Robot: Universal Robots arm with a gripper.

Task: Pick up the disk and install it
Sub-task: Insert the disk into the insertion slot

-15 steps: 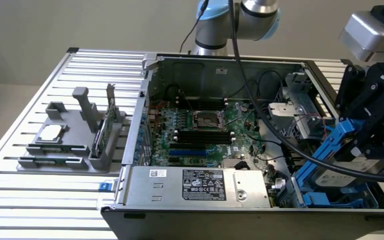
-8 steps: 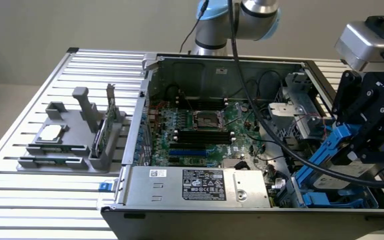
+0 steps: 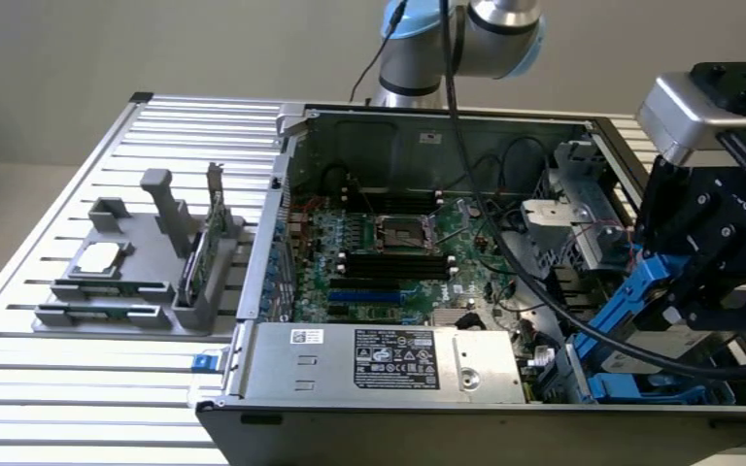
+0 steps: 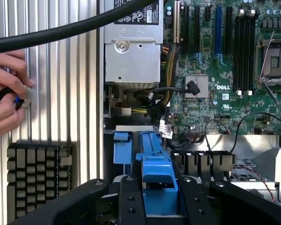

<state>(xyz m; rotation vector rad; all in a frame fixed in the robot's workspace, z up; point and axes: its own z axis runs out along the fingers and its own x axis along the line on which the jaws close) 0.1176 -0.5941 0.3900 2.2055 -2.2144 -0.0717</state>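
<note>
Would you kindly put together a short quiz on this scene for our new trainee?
1. True or false: the gripper is closed on the disk with blue rails, over the open computer case.
2. Multiple choice: where is the green circuit card?
A) upright in the grey holder beside the case
B) flat on the motherboard
C) between the gripper's fingers
3. Fill in: in the wrist view, a person's ___ is over the slatted table.

Key: 1 true; 2 A; 3 hand.
</note>
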